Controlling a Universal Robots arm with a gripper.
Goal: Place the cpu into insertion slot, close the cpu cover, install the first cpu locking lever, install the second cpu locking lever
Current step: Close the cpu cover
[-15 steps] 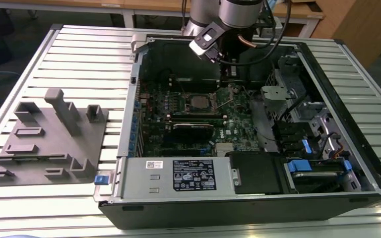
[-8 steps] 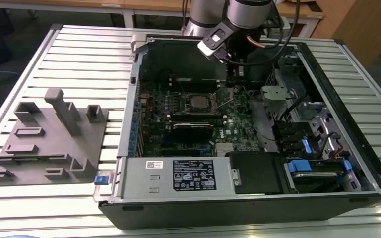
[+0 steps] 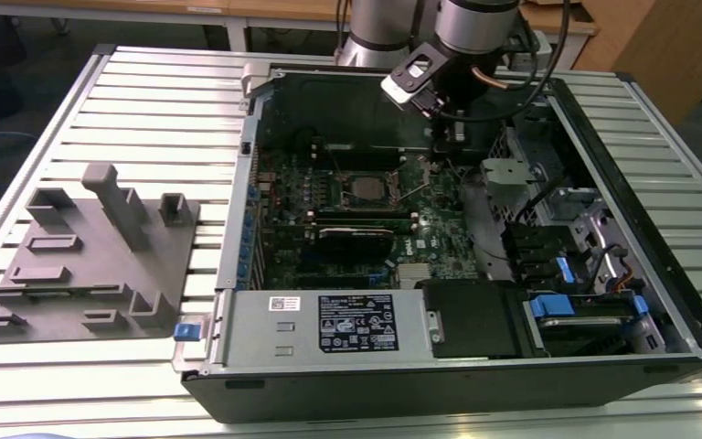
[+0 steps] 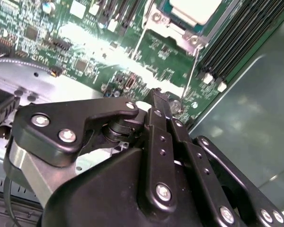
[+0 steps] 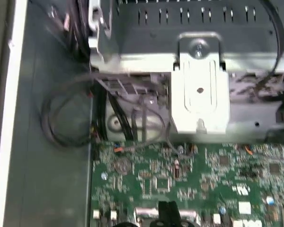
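The gripper (image 3: 444,154) hangs inside the open computer case (image 3: 449,389), its fingers (image 4: 157,142) pressed together with nothing visibly between them. The tips are down close to the green motherboard (image 3: 446,240). The cpu (image 3: 364,189) sits in the insertion slot (image 3: 388,179) with the cpu cover (image 4: 177,33) flat around it, just to the exterior view's left of the gripper and slightly nearer. A thin locking lever (image 4: 191,71) runs from the socket corner to just beside the fingertips.

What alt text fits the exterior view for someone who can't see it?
A robot arm's gripper hangs inside an open computer case lying on a slatted metal table, beside the chip socket on the green motherboard. A grey holder sits on the exterior view's left.
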